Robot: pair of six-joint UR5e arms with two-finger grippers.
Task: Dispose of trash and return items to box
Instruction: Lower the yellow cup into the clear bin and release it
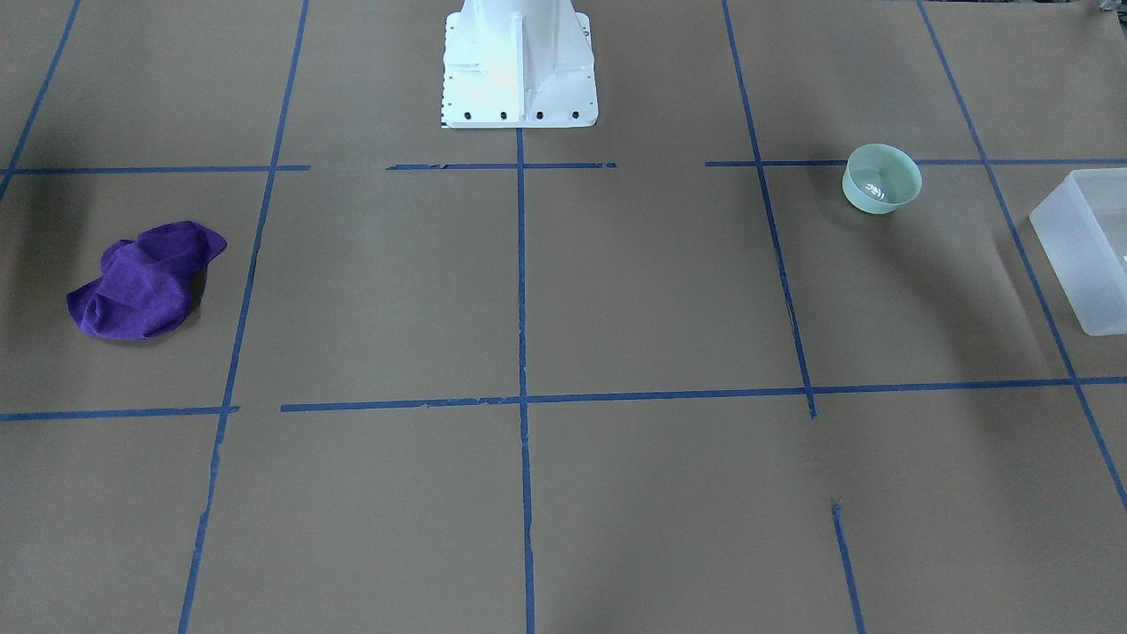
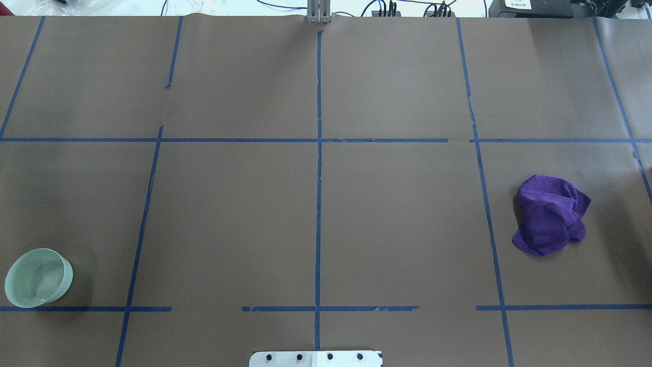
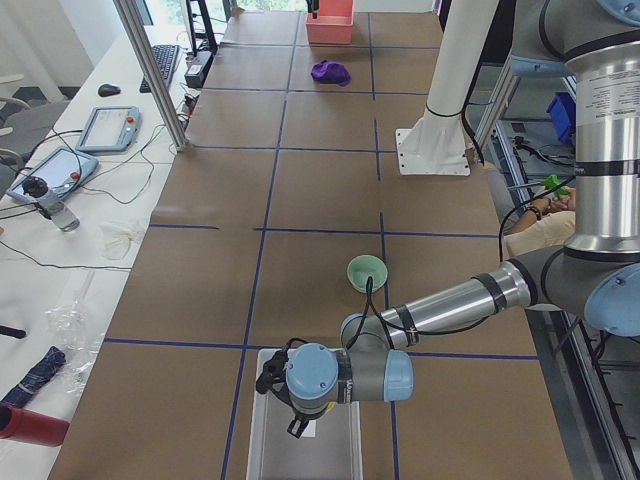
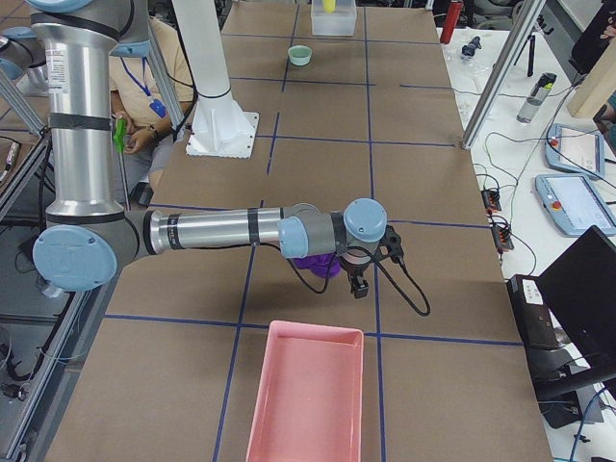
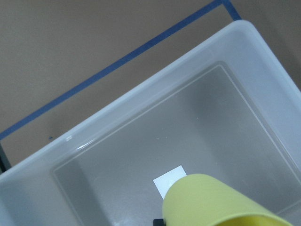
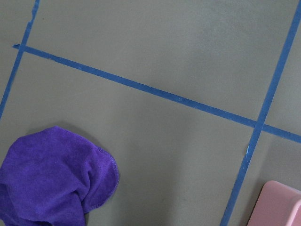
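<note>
Yellow cup (image 5: 221, 202) gripped by left jaws over box (image 5: 141, 94), ready to drop in. Green bowl (image 1: 881, 179) on table (image 1: 616, 308) near box. Right jaws above purple cloth (image 6: 51, 179); whether open or closed, cannot tell.

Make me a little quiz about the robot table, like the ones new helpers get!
1. True or false: the mint-green bowl sits inside the box.
2. What colour is the crumpled cloth? A red, B purple, C white.
3. Fill in: in the left wrist view, the yellow cup hangs above the open ___.

Key: 1 false; 2 B; 3 box.
</note>
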